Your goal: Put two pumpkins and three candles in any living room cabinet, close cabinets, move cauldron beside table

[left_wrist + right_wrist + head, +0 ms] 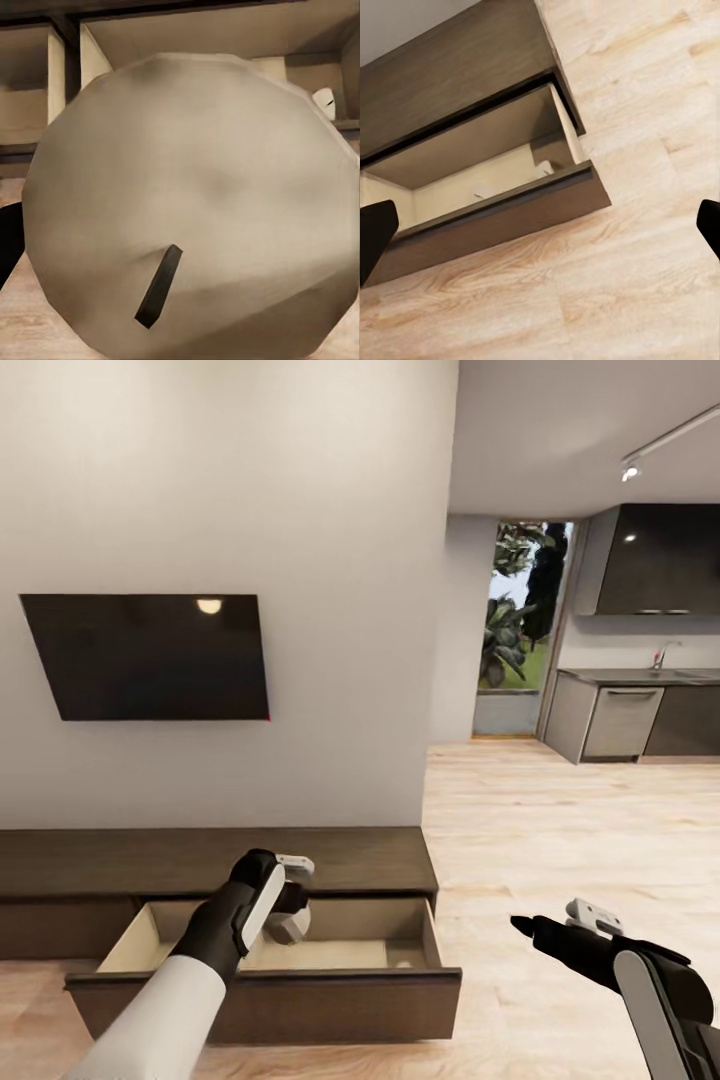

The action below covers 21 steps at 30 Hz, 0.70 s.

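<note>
Your left gripper (pixel 292 905) was clamped on a candle (pixel 289 927) and held it over the cabinet's (pixel 120 855) pulled-out drawer (pixel 300 988), so this candle was not yet stowed. Two other candles (pixel 544 168) already lay in the drawer, near its front panel. The drawer remained to be shut. Your right gripper (pixel 522 926) hung over the floor (pixel 560 830), jaws spread, holding nothing.

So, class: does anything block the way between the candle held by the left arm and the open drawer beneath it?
Nothing visible does: the candle hangs in the left gripper over the open drawer, whose pale floor lies below it.
</note>
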Available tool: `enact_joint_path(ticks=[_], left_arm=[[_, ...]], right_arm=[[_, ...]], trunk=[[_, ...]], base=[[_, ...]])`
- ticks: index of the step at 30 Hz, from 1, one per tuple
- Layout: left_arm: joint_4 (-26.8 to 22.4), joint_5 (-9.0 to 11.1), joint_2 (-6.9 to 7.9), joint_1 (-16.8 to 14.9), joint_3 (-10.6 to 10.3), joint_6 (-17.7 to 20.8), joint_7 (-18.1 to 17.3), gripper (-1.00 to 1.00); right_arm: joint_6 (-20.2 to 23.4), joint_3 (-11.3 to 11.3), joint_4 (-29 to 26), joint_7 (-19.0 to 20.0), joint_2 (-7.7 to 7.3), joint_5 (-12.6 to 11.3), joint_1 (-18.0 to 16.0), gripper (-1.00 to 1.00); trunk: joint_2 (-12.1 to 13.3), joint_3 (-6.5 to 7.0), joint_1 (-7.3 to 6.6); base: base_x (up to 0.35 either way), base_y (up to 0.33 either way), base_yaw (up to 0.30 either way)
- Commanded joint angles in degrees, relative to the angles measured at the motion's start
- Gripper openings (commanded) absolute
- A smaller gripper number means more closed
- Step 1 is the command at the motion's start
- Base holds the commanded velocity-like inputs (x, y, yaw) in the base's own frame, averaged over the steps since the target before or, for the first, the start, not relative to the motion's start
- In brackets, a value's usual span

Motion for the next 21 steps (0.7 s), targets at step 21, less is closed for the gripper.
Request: enact_joint_path(ticks=[21], left_arm=[[13.61,0.20,0.03,-4.07,0.05,0.21,1.28,-1.00]], right_arm=[[0.15,0.14,-0.03,0.32,0.00,-0.62,0.00,1.00]], trunk=[[-0.05,-0.08,0.04]], base=[[0.280,0.136,0.000]])
